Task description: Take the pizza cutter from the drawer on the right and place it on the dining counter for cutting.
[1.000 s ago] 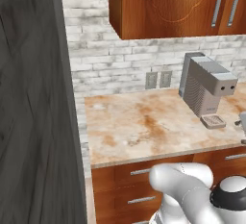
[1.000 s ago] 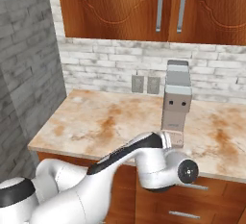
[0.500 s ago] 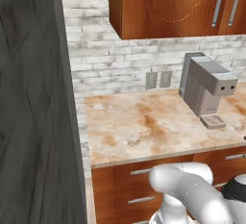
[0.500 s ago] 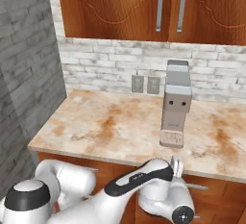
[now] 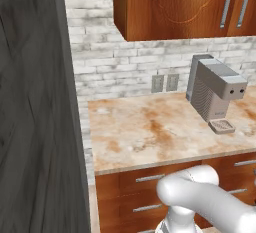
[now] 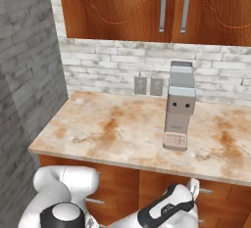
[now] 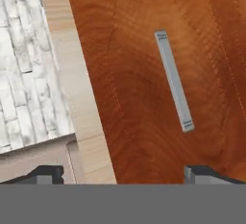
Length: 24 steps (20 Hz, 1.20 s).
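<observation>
Closed reddish-brown wood drawer (image 7: 158, 88), flat front, straight silver handle (image 7: 174, 80)

One boxy grey coffee machine (image 6: 179, 103) stands on one beige, rust-blotched marble tabletop (image 6: 108, 131). Two grey wall sockets (image 6: 148, 86) sit side by side on the white brick wall behind it. Overhead, two long vertical silver handles (image 6: 174, 6) show on the reddish-brown wooden wall cabinets (image 5: 175, 4). Below the tabletop, the left base view shows perhaps four short silver pulls (image 5: 149, 178) on the wooden drawer fronts, though the arm hides part of that row. The hand view shows one flat silver handle (image 7: 174, 80) on a reddish wood panel.
</observation>
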Motion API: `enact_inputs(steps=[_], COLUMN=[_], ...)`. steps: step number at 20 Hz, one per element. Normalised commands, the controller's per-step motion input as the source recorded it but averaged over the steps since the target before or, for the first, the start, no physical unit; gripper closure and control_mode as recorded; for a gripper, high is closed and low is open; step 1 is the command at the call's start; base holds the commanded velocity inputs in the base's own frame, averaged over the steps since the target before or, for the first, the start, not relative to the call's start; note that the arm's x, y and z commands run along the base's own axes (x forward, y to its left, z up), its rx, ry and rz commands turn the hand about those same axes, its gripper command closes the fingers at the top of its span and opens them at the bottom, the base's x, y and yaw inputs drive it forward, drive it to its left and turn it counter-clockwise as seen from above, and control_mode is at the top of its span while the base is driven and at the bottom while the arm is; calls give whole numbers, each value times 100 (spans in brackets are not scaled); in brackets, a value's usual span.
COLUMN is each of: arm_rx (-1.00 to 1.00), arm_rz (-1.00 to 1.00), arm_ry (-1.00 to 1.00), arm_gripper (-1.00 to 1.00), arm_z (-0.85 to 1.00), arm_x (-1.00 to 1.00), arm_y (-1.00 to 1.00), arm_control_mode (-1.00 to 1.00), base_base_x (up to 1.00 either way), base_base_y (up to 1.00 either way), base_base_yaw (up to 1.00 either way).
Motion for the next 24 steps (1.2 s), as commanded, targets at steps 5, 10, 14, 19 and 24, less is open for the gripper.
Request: enact_inputs(steps=[5,10,14,19,24], arm_rx=[1,0,0,0,0], arm_rz=[-9,-3,0,-1,-1], arm_ry=[-9,-5,-1,-4,-7], arm_gripper=[-100,-100,-100,-100,-100], arm_z=[-58,-48,-37,-47,-34], arm_x=[6,36,51,37,28], arm_y=[-31,-3,0,-12,-18], arm_control_mode=[-100,-100,-100,-100,-100], base_base_x=[0,0,0,0,0], base_base_y=[0,0,0,0,0], base_base_yaw=[0,0,0,0,0])
